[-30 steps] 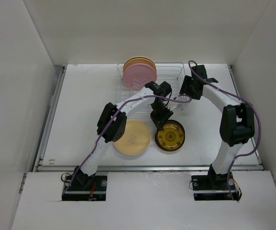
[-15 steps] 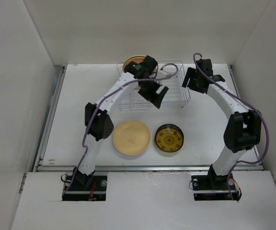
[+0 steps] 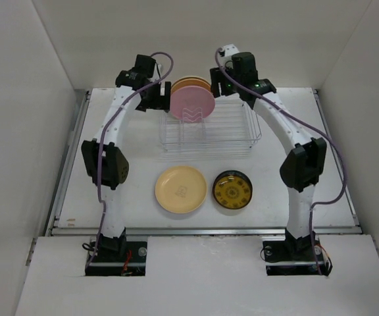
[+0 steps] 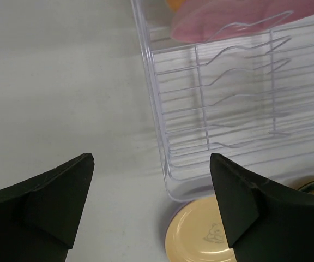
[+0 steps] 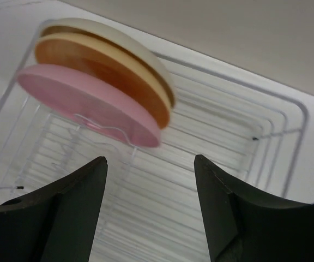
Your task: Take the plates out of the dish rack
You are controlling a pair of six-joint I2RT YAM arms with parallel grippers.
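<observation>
Standing on edge at the far left end of the rack (image 3: 232,131), three plates lean together: a pink plate (image 3: 191,104) in front, an orange plate (image 5: 105,65) behind it and a cream plate (image 5: 119,35) at the back. Their faces look toward the near edge of the bench (image 3: 117,178), tilted a little upward, so the row runs front to back. The rack's long axis lies left to right, parallel to that edge. Two more plates lie flat on the bench near the rack's front side, just beside each other: a yellow plate (image 3: 181,189) on the left and a dark plate (image 3: 232,189) with a gold centre on the right. The left end effector (image 4: 151,159) hangs beside the rack's left end, its jaws spread wide with nothing between them. The right end effector (image 5: 149,161) hangs over the rack's far side, right of the standing plates, jaws likewise well apart and holding nothing.
</observation>
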